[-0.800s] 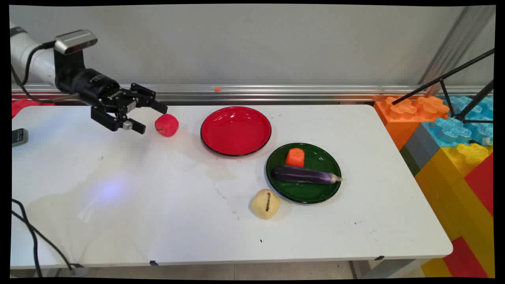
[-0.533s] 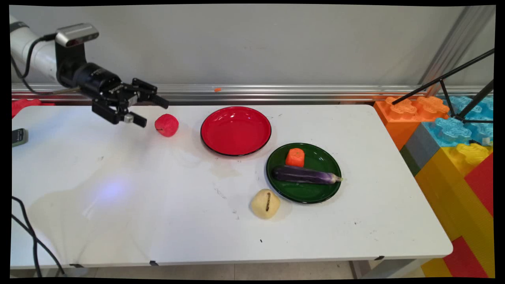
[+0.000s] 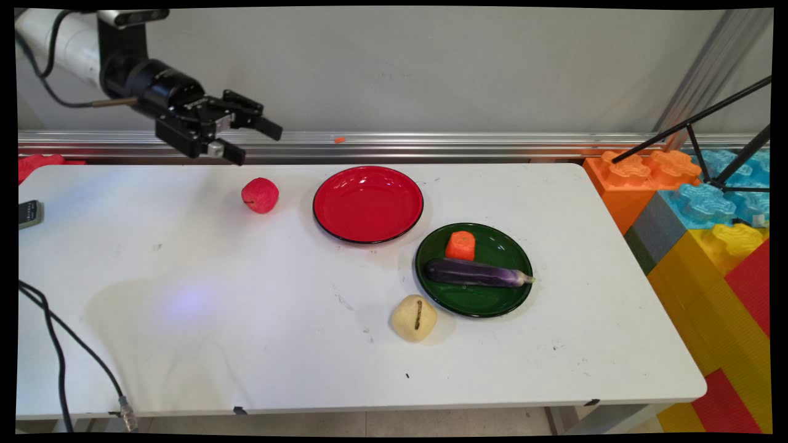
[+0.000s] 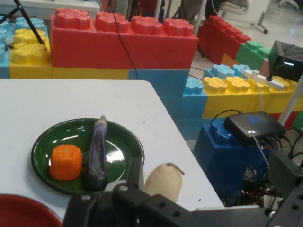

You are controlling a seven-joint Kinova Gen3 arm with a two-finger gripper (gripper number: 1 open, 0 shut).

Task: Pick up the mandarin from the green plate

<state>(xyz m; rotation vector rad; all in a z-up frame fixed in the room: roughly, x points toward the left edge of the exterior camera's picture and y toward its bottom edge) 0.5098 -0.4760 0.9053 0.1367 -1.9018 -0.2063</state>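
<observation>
Red apple [image 3: 260, 195] sits on the white table [image 3: 246, 320], far-left part, just left of the red plate [image 3: 368, 203], not touching it. I hang above and to the far side of it, my gripper [image 3: 257, 141] up in the air in front of the rail [image 3: 431, 145], fingers spread apart, holding nothing. Apple is the closest thing to me, well below my fingertips.

Red plate: empty, black rim, far middle of the table. Green plate [image 3: 474, 301] [image 4: 120, 137]: right and nearer of the red one, holds an orange carrot chunk [image 3: 460, 245] [image 4: 66, 162] on its far side and a purple eggplant [image 3: 477, 273] [image 4: 97, 153] lying across its middle, the two just beside each other. Pale potato [image 3: 414, 317] [image 4: 164, 182] with a dark slit lies on the table, just off the green plate's near-left rim.

My hand view looks across the green plate toward big toy blocks [image 4: 123, 40] past the table's end; same blocks [image 3: 708, 221] show at the right in the main view. Black cable [image 3: 55, 351] trails over the near-left edge. Small dark device [image 3: 29, 213] at the left edge.
</observation>
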